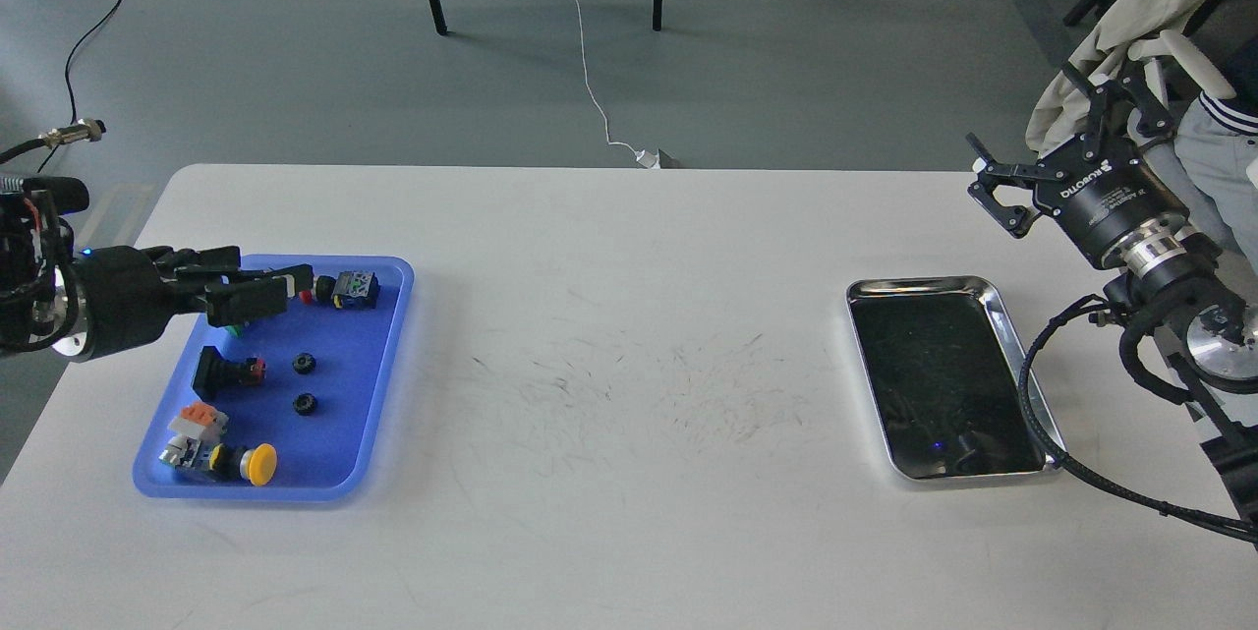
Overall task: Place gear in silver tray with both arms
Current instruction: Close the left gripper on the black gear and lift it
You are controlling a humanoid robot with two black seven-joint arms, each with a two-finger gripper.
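Head view: a white worktop [629, 473] carries a blue plastic tray [388, 355] at the left and the silver tray [1022, 355] at the right, the two well apart. The silver tray lies flat near the right edge, its raised rim bright and its dark mirror-like bottom bare. The blue plastic tray holds two small black gears [304, 364], one just behind the other near the tray's middle, a yellow push button [258, 464] at the middle of the front edge, a black switch block [224, 372] with a red end, an orange-and-grey part [200, 419], and a black component [355, 289] with coloured marks at the rear. The left tool [280, 288] reaches in from the left over the rear of the blue plastic tray; whether its fingers are clenched on anything cannot be told. A green item shows just beneath it. The right tool [988, 180], marked ROBOTIQ, hangs above the far right corner of the worktop, behind the silver tray and clear of it, with its fingers spread apart and nothing between them. A black cable [1032, 384] from the right arm loops across the silver tray's right rim.
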